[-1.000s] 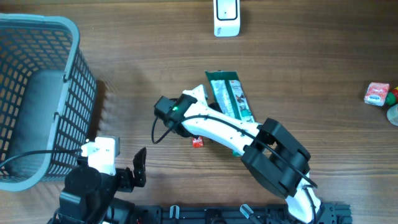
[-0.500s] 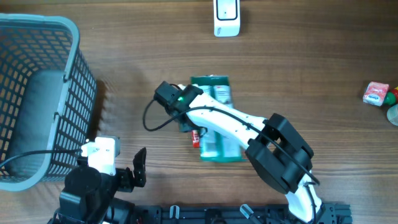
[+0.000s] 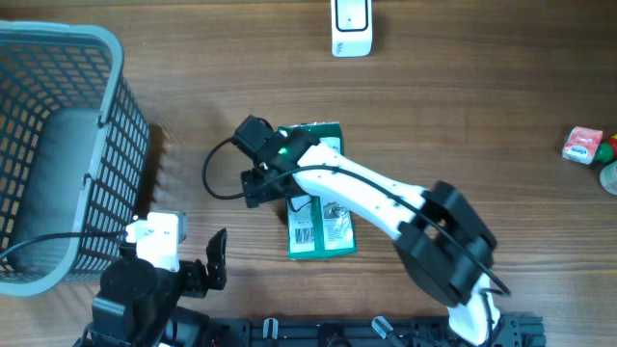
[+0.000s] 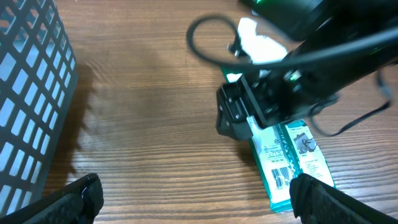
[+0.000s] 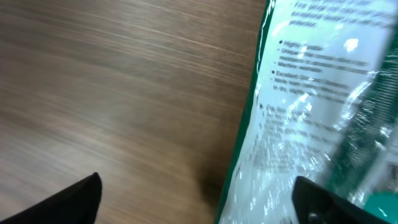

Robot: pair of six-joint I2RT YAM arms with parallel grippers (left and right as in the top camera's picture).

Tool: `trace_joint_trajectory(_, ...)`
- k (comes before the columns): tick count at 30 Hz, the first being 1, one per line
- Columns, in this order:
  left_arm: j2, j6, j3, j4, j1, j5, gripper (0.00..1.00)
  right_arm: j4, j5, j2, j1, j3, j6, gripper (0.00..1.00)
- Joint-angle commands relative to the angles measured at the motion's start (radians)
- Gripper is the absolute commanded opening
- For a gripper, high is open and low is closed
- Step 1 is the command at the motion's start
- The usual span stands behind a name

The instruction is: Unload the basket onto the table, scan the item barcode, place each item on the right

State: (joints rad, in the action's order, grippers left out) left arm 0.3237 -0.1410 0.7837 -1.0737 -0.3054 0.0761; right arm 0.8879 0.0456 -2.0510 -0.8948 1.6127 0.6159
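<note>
Green and white, the packet (image 3: 323, 231) is now seen lying flat on the desk (image 3: 463, 106), let go. The right gripper (image 3: 262, 183), which was closed on it a second ago, is spread wide with nothing between its fingers and is hung over the packet's left edge. Over that second the packet has been swung from a slant to roughly square with the desk's front, and its barcode (image 3: 304, 232) is turned upward. The item is judged to be laid out for reading, but the white scanner (image 3: 349, 27) is stood well beyond the gripper, so the scan is not yet done. The left gripper (image 4: 199, 208) is held fully open and empty, well short of the packet. Bare wood is left between the right gripper and the basket (image 3: 130, 145), and the desk's front edge is found near, in front of the packet.
</note>
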Motion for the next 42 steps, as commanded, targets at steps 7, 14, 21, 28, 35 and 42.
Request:
trace_joint_trajectory(7, 0.0, -0.006, 0.008, 0.002, 0.005, -0.008, 1.0, 0.187, 0.102, 0.14, 0.239, 0.008, -0.159, 1.0)
trace_joint_trajectory(14, 0.0, -0.006, 0.008, 0.002, 0.005, -0.008, 1.0, 0.114, 0.304, 0.14, 0.42, -0.159, -0.281, 1.0)
trace_joint_trajectory(21, 0.0, -0.005, 0.008, 0.002, 0.005, -0.008, 1.0, -0.178, 0.498, 0.14, 0.425, -0.427, -0.271, 1.0)
trace_joint_trajectory(28, 0.0, -0.006, 0.008, 0.002, 0.005, -0.008, 1.0, -0.274, 0.609, 0.111, 0.421, -0.49, -0.216, 1.0)
trace_joint_trajectory(35, 0.0, -0.006, 0.008, 0.002, 0.005, -0.008, 1.0, -0.444, 0.562, 0.082, 0.421, -0.645, -0.074, 0.04)
trace_joint_trajectory(42, 0.0, -0.006, 0.008, 0.002, 0.005, -0.008, 1.0, -0.415, 0.583, 0.17, 0.429, -0.596, -0.146, 0.04)
